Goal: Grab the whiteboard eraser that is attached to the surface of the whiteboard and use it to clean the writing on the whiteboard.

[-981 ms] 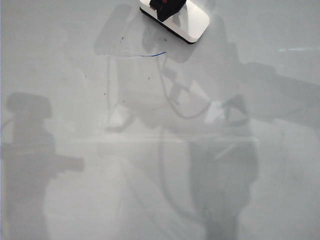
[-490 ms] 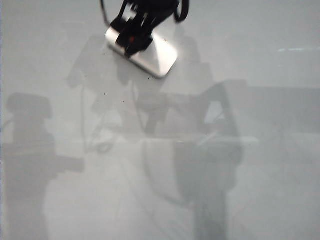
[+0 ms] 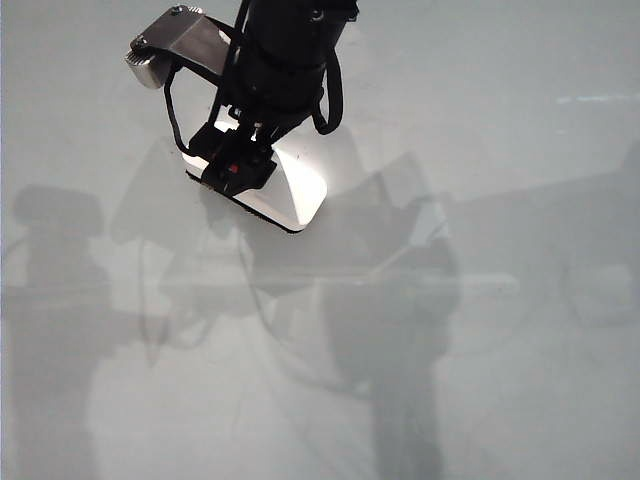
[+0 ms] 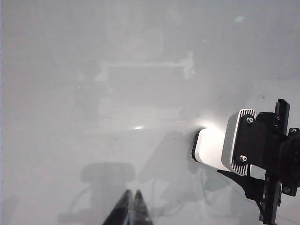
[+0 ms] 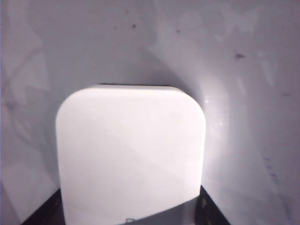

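The whiteboard eraser [image 3: 290, 195] is a white rounded block with a thin black edge, pressed against the whiteboard [image 3: 520, 350] at upper centre-left of the exterior view. My right gripper [image 3: 240, 170] comes down from the top edge and is shut on the eraser's two sides. In the right wrist view the eraser [image 5: 131, 154] fills the middle, with a black finger at each lower corner of the right gripper [image 5: 129, 216]. The left wrist view shows the eraser [image 4: 211, 149] in that grip. My left gripper [image 4: 133, 192] is shut on nothing, well away from the eraser. Faint blue marks show at the lower right of the right wrist view.
Soft grey shadows of both arms lie across the board [image 4: 70, 117]. A few tiny dark specks [image 5: 239, 56] dot the surface beyond the eraser. A silver bracket [image 3: 175, 45] sticks out from the right arm's wrist.
The right gripper has carried the eraser from the top edge of the exterior view down and to the left, wiping it across the board. The thin blue stroke seen a second ago no longer shows in that view. The left arm's shadow is unchanged.
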Robot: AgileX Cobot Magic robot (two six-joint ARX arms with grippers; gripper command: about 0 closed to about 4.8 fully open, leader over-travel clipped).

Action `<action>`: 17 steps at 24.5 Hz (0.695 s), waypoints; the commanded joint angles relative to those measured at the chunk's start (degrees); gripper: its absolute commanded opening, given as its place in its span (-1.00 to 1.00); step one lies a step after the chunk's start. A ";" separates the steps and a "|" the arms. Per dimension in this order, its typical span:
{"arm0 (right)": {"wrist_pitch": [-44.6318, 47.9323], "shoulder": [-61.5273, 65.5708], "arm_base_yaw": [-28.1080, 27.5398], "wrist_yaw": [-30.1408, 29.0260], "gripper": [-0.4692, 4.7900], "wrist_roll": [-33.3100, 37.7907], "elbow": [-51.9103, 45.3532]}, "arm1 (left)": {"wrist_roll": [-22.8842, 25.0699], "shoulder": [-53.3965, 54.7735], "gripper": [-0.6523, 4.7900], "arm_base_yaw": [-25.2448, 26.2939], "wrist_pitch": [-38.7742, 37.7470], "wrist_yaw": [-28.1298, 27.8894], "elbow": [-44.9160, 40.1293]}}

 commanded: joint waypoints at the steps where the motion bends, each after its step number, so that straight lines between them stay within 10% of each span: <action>1: 3.96 -2.16 0.20 5.70 -0.15 -3.17 0.39 | 0.24 0.07 -0.78 0.02 0.72 0.11 0.35; 17: 3.72 -13.09 0.24 6.75 -0.16 -7.17 0.50 | 0.22 0.07 -0.78 0.07 0.74 0.11 0.35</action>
